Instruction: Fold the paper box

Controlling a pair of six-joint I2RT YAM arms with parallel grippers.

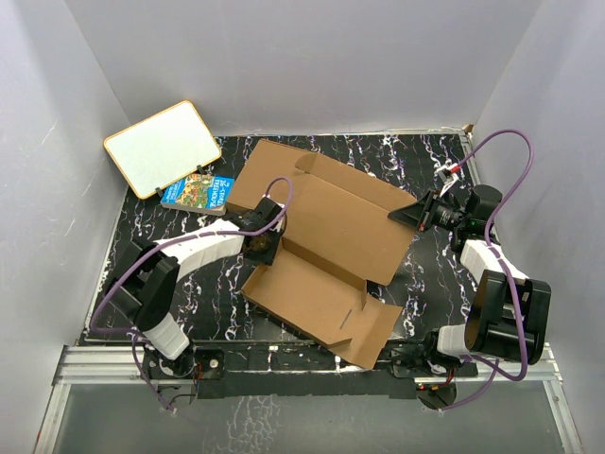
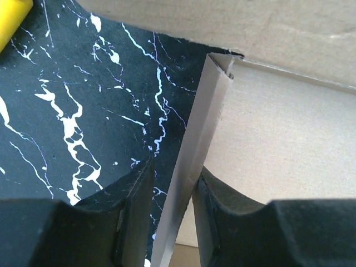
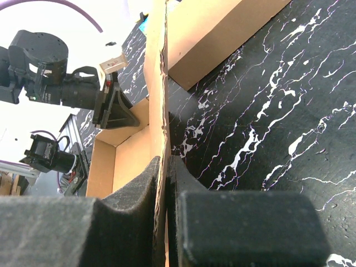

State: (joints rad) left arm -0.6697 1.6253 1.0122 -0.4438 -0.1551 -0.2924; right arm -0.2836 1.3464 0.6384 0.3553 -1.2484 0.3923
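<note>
The brown paper box (image 1: 340, 222) lies partly folded in the middle of the black marbled table, with its open tray toward the arms and its lid raised on the far side. At the box's left side my left gripper (image 1: 265, 236) stands open astride an upright side flap (image 2: 194, 150). There is a gap on the flap's left, and the right finger (image 2: 222, 211) is close against it. My right gripper (image 1: 416, 216) is at the raised lid's right edge. In the right wrist view the right gripper (image 3: 167, 189) is shut on that lid edge.
A colourful book (image 1: 198, 192) lies just left of the box's far corner. Behind it leans a white board (image 1: 163, 147) with a tan rim. A yellow edge (image 2: 14, 19) shows at the left wrist view's top left. Grey walls enclose the table on three sides.
</note>
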